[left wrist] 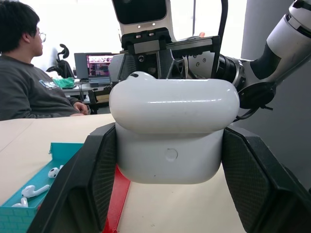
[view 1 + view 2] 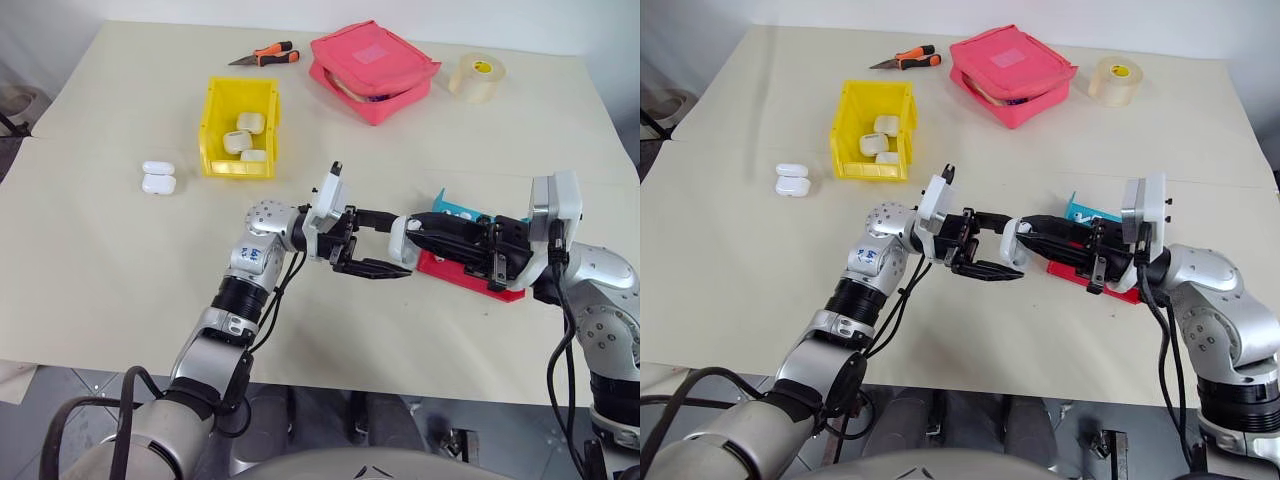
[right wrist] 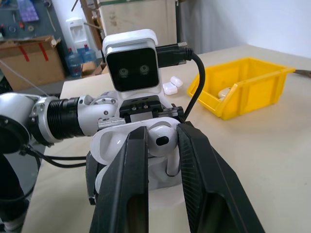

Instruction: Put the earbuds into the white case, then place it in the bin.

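My left claw [image 1: 170,160] clamps the white case [image 1: 170,131]; right claw [image 3: 163,145] pinches an earbud [image 3: 163,141] over it. Misalignment risks dropping it.

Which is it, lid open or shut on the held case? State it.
Open. In the right wrist view the white case's lid is flipped back, and the right gripper holds an earbud over it.
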`<control>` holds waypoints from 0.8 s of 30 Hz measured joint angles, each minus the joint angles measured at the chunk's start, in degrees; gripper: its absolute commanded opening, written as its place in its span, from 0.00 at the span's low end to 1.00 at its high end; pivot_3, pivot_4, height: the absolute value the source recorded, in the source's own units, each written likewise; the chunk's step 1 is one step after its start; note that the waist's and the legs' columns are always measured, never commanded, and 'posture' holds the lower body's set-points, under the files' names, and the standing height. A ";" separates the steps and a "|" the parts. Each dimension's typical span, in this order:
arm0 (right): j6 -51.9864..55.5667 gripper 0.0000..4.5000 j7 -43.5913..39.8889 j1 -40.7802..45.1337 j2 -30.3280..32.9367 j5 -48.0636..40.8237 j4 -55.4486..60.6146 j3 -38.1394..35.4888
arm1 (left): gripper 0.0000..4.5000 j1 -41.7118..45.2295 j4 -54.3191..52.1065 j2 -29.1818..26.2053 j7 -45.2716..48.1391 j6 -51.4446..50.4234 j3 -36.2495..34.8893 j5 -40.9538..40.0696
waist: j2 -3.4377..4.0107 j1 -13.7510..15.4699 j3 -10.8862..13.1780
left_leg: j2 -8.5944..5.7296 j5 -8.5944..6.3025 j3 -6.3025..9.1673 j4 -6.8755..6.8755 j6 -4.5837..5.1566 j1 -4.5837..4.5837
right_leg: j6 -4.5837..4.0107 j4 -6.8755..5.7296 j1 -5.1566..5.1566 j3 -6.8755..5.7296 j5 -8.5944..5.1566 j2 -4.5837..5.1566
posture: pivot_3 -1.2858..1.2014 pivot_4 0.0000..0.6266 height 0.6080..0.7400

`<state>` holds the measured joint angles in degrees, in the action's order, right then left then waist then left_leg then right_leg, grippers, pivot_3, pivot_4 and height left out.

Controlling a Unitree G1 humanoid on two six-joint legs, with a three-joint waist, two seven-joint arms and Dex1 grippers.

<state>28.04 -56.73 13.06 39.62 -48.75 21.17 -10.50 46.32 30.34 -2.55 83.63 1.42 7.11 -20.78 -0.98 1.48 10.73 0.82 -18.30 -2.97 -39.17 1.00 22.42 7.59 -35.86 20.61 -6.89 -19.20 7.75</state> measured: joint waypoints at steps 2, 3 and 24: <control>0.63 0.11 0.69 -0.07 -0.49 -0.32 0.01 0.06 | 0.62 0.00 0.47 0.00 0.10 0.17 -0.18 0.00 | 0.00 -0.02 0.00 | 0.01 0.00 0.00 0.00 0.00 0.00 | 0.00 0.00 0.00 0.00 0.00 -0.02 | 0.52 0.24 1.00; 0.68 0.11 0.88 -0.14 -0.60 -0.31 0.01 0.17 | 0.62 0.00 0.80 0.02 0.22 0.29 -0.26 0.00 | 0.00 -0.02 0.00 | 0.01 0.00 0.00 0.00 0.00 0.00 | 0.00 0.00 0.00 0.00 0.00 -0.02 | 0.52 0.24 1.00; -9.56 0.11 -2.27 -4.24 -1.25 6.88 -1.04 1.52 | 0.62 0.02 2.82 1.29 2.25 0.49 -1.58 -0.13 | 0.02 -0.03 0.01 | -0.04 0.00 -0.06 0.00 0.00 -0.01 | 0.00 0.00 0.02 0.03 0.00 -0.06 | 0.52 0.24 1.00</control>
<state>18.48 -59.00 8.82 38.37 -41.87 20.13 -8.98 46.34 33.17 -1.26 85.88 1.91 5.53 -20.90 -0.96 1.45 10.74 0.78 -18.30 -3.03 -39.17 1.00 22.41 7.59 -35.86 20.63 -6.87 -19.20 7.68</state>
